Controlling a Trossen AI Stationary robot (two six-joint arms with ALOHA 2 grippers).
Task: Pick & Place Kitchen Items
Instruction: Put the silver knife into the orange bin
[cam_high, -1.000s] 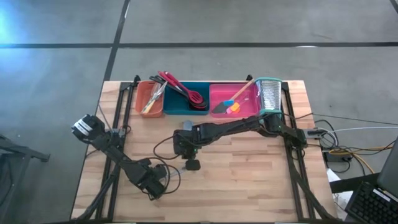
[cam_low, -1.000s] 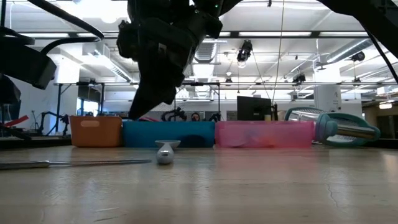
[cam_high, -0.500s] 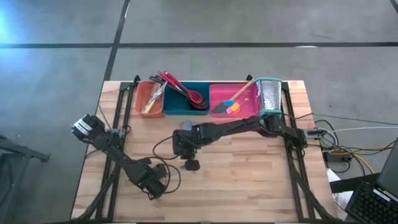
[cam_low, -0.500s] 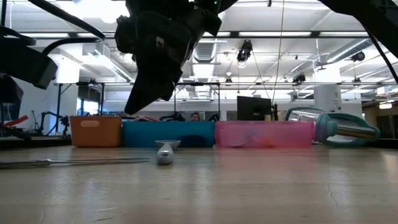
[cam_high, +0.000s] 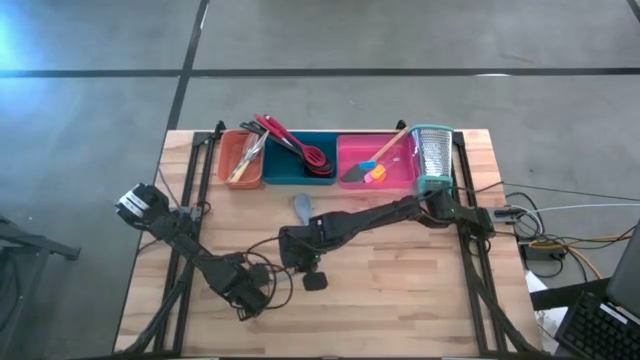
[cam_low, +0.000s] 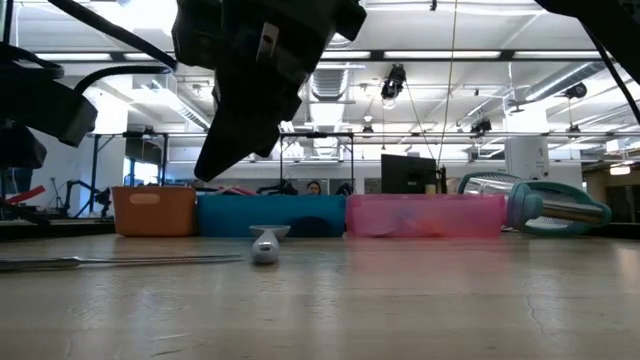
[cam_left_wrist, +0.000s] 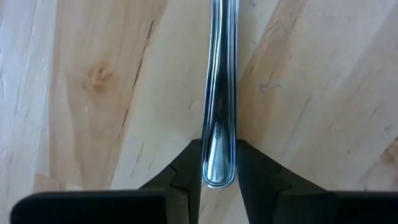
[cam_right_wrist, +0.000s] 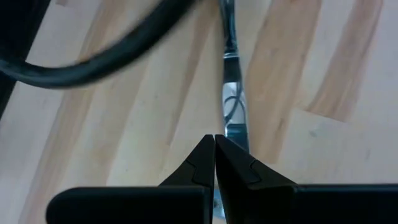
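Observation:
A slim metal knife (cam_low: 130, 262) lies flat on the wooden table near its left front. My left gripper (cam_high: 245, 295) points straight down over the knife's handle (cam_left_wrist: 221, 74) and is shut on its end. My right gripper (cam_high: 313, 282) is shut and empty. In the right wrist view it (cam_right_wrist: 214, 140) hangs over the knife's blade (cam_right_wrist: 231, 124). In the low view its tip (cam_low: 205, 175) is well above the table. A small grey tool (cam_high: 302, 207) rests on the table behind it. My left gripper pinches the rounded free end of the knife's handle (cam_left_wrist: 219, 177) between its two fingers (cam_left_wrist: 186, 168), one on each long edge. The fingers come from above, pointing down. The knife lies flat on the table.
Along the far edge stand an orange tray (cam_high: 242, 158), a teal tray (cam_high: 298, 160) and a pink tray (cam_high: 375, 160), all holding utensils. A metal grater (cam_high: 432, 155) lies at their right end. A black cable (cam_right_wrist: 93, 68) crosses the table by the knife.
My right gripper has moved toward the table's near edge and slightly left, still shut. This has uncovered the small grey tool behind it in the high view.

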